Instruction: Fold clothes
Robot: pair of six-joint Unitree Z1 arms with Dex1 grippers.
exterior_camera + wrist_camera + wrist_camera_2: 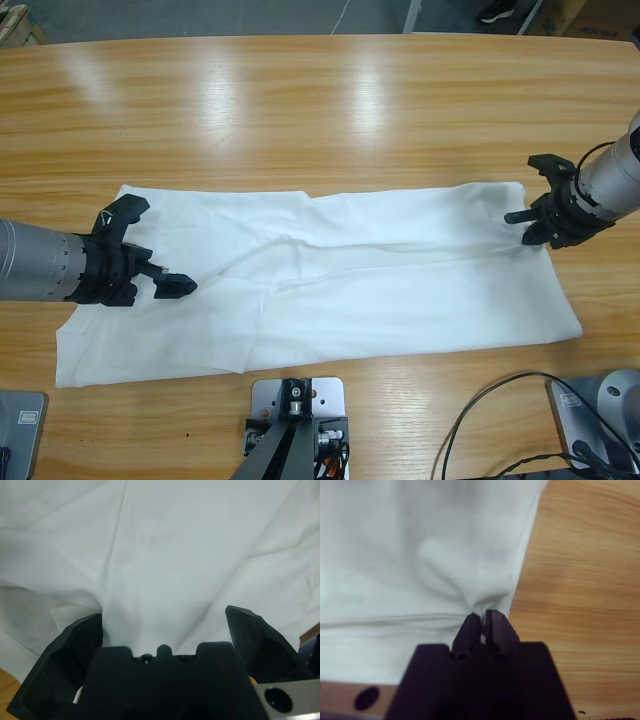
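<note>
T-shirt [330,290], white, lies flat on the wooden table [320,110] as a long folded band running left to right across the near half. Soft creases cross its middle; no logo shows in any view.

Left arm enters from the left edge in the high view. Left end effector [145,245] sits over the band's left end, jaws spread wide apart: one jaw toward the left edge of the cloth, the other pointing toward the cloth's middle. Left wrist view confirms it: left end effector [162,630] has both black jaws well separated, white cloth filling the gap and the whole field beyond, with a raised fold line running away from the gripper. Whether the jaws press on the cloth cannot be told.

Right arm enters from the right edge. Right end effector [532,220] is at the band's right end, near its far corner. In the right wrist view the right end effector [481,622] has its jaws drawn together on a pinch of the T-shirt [420,555] just inside its hem; the cloth puckers into the jaw tips. Bare table [580,580] shows beside that hem.
</note>
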